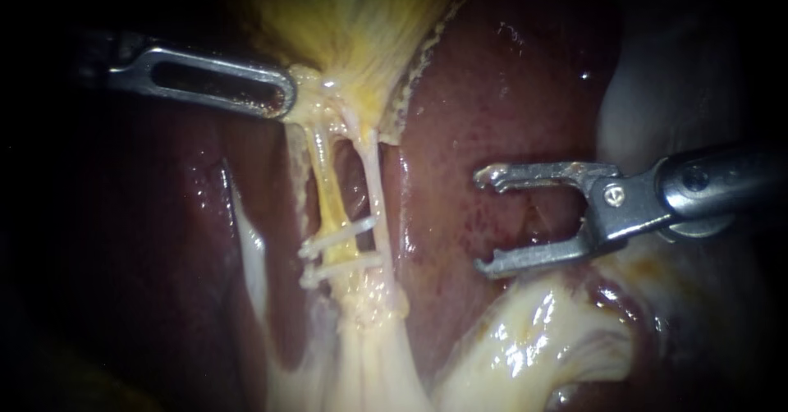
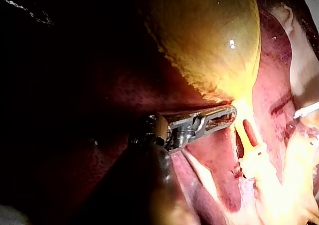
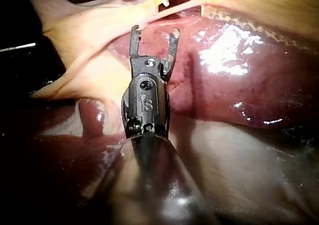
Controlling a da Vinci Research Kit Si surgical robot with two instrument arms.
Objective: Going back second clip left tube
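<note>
Dark red liver (image 1: 509,100) fills the view, with the yellow gallbladder (image 1: 353,18) at twelve o'clock. The left instrument (image 1: 286,92), entering from ten o'clock, has its jaws clamped on the gallbladder's neck. The right instrument (image 1: 484,221), at three o'clock, holds empty jaws wide apart. At their nine o'clock, well clear, the left tube (image 1: 324,184) carries two white clips (image 1: 345,233).

Yel. fine-streaked gallbladder (image 1: 353,18), dk red liver (image 1: 509,92) w/ speckles, white clips (image 1: 341,235).
</note>
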